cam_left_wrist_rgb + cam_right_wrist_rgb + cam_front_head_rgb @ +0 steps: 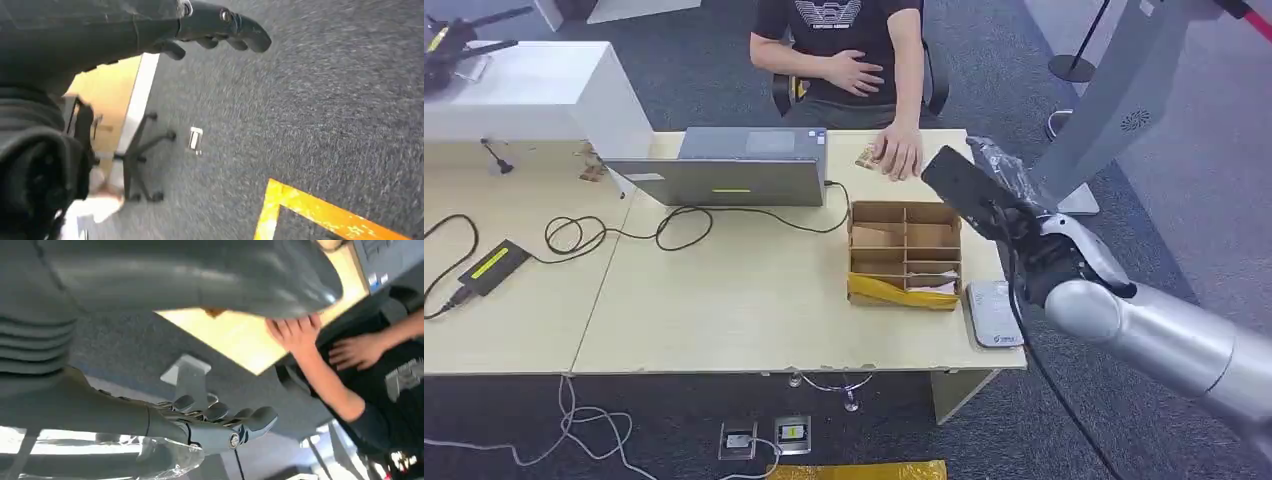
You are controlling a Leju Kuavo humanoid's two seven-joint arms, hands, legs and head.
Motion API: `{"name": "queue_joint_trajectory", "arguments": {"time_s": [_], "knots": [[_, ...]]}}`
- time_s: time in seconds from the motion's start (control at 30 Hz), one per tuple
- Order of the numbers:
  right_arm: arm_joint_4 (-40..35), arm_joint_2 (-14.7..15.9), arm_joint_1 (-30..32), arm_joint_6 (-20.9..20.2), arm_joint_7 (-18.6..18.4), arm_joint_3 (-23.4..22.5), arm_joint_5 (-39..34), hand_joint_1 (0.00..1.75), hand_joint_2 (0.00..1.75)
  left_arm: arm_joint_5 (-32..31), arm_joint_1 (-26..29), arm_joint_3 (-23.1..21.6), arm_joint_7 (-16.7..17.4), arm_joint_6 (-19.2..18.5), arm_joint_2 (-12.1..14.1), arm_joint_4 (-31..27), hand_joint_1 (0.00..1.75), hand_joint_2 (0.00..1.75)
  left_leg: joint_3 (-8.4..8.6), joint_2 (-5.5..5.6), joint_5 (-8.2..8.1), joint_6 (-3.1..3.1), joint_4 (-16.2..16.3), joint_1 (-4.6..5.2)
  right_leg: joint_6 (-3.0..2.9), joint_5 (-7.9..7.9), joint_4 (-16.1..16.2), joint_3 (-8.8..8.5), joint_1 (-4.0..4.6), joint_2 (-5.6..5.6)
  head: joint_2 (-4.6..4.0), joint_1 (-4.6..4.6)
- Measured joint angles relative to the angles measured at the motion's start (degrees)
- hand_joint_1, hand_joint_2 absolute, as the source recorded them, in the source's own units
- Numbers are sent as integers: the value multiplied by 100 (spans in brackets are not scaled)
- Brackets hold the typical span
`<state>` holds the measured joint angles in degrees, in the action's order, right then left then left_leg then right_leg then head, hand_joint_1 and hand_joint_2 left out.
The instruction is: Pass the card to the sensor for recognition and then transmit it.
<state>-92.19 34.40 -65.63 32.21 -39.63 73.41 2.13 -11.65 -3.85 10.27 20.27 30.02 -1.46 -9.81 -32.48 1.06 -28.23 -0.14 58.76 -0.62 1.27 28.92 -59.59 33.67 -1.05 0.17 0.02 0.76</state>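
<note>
The left hand (220, 30) hangs off to the side over grey carpet, well away from the light wooden worktop (724, 290); its dark fingers (245, 37) curl loosely w/ nothing in them.

On the worktop, left to right: a grey laptop (734, 170), then the small tan card (867, 158) at the far edge, pinned flat under the seated person's hand (899, 152). Only a corner of the card peeks out, so its long axis can't be told for sure — prob. running along the worktop edge. Nearer the robot sit a brown cardboard compartment box (904, 250) and, just right of it, a flat white card reader (992, 315), likely the sensor.

The right hand (984, 185) is plainly the nearer one: raised above the worktop's far right corner, close beside the person's hand, the card lying to its left and slightly beyond. In the right wrist view its fingers (220, 415) are spread apart, slightly curled, holding nothing, palm facing the person's hand. Forearm slopes up from lower right, wrist cocked fwd. Judged: about to take the card.
</note>
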Motion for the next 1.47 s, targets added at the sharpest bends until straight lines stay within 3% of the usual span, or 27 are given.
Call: {"name": "queue_joint_trajectory", "arguments": {"time_s": [0.13,0.23,0.3,0.53,0.57,0.7,0.87,1.13,1.47], "knots": [[-320,311,466,653,-15,171,1253,0,0,501,-9,304,-171,384,-77,0,0,0,-2,4,-4,1,0,0,1,1,2,-4,1,-2,-2,2],[-420,446,1270,703,-13,90,3072,0,0,732,-16,551,-171,648,-140,0,0,0,-2,3,-8,1,0,0,1,2,3,-3,1,-2,-2,2],[-427,492,1790,729,-15,-62,3878,0,0,817,-21,693,-156,834,-188,0,0,0,-5,3,-8,1,-1,-1,1,2,3,-3,1,-4,-2,2],[-425,554,2600,729,-39,-511,4279,0,0,854,-40,1043,-99,949,-273,0,0,0,-5,1,-7,1,-1,-1,1,1,2,-3,1,-4,-2,4],[-422,551,2663,727,-39,-555,4323,0,175,760,-39,1102,-33,952,-273,0,0,0,-5,1,-7,0,-2,-1,1,1,2,-3,1,-4,0,2],[-387,501,2885,725,26,-629,4375,0,175,-174,-20,1375,319,958,-278,0,0,0,-8,1,-6,0,-2,-2,1,1,1,-4,1,-4,-2,4],[-219,154,2983,589,306,-647,4336,0,175,-1314,-55,1762,576,956,-350,0,0,0,-9,1,-6,0,-3,-2,0,2,0,-2,2,-4,0,0],[126,-365,2985,594,568,-673,3988,0,175,-1952,-80,1843,800,822,-437,0,0,0,-12,4,-6,0,-3,-2,1,2,0,-3,1,-4,-2,2],[721,-889,2991,552,588,-701,4010,0,175,-1963,-79,1843,834,687,-503,0,0,0,-11,4,-6,0,-3,-2,0,2,0,-1,2,-4,-2,2]]}}
